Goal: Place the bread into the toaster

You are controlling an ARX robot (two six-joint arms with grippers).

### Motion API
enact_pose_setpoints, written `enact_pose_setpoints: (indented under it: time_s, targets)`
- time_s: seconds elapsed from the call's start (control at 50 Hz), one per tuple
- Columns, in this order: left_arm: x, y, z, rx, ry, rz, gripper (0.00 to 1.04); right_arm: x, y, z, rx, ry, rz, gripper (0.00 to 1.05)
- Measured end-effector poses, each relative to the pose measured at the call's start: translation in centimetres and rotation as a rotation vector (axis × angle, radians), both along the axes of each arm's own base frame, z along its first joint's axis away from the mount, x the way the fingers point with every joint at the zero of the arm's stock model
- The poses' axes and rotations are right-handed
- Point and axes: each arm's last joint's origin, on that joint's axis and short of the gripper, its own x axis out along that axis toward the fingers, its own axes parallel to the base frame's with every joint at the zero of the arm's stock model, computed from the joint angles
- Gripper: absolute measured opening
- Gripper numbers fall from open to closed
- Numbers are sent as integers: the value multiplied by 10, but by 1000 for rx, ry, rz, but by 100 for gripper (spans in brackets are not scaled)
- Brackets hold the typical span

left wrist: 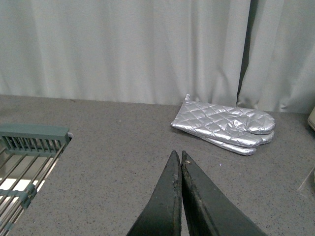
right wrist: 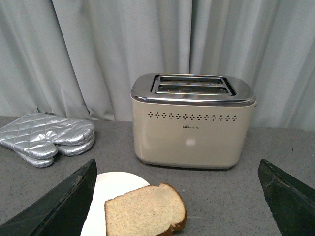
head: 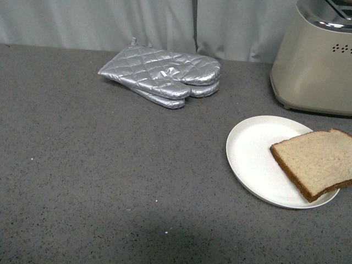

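Observation:
A slice of light-brown bread (head: 318, 161) with a dark crust lies on a round white plate (head: 253, 151) at the right of the counter, overhanging the plate's right rim. The beige toaster (head: 314, 60) with a chrome slotted top stands just behind the plate, at the far right. In the right wrist view the bread (right wrist: 146, 210) lies between the wide-apart dark fingers of my right gripper (right wrist: 177, 169), which is open, and the toaster (right wrist: 193, 120) stands beyond it. My left gripper (left wrist: 178, 156) is shut on nothing, hovering over bare counter. Neither arm shows in the front view.
Silver quilted oven mitts (head: 165, 75) lie stacked at the back middle of the grey speckled counter (head: 110, 181). A grey-green wire rack (left wrist: 27, 157) sits at the edge of the left wrist view. Pale curtains (head: 137, 22) hang behind the counter.

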Motion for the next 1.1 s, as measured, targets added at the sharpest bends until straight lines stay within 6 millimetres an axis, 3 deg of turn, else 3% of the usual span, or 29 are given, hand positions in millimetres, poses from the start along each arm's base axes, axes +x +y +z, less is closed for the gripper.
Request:
enact_pose_setpoints:
  time_s: [0.22,0.5,0.58,0.659,0.799,0.919,1.099]
  targets:
    - [0,0,0,0,0,0,4,0,0,0,0,0,0,95]
    - [0,0,0,0,0,0,65,0,0,-1,10,16,7,95]
    - [0,0,0,0,0,0,82,5,0,-2,196,304,-7,95]
    - [0,0,0,0,0,0,99,20,-3,-11,365,424,-140,95]
    - [0,0,0,2,0,0,98,40,-8,-32,527,575,-302,95]
    - [0,0,0,2,0,0,98,44,-7,-52,571,654,-400,95]
    - [0,0,0,2,0,0,98,46,-9,-73,623,614,-539,95]
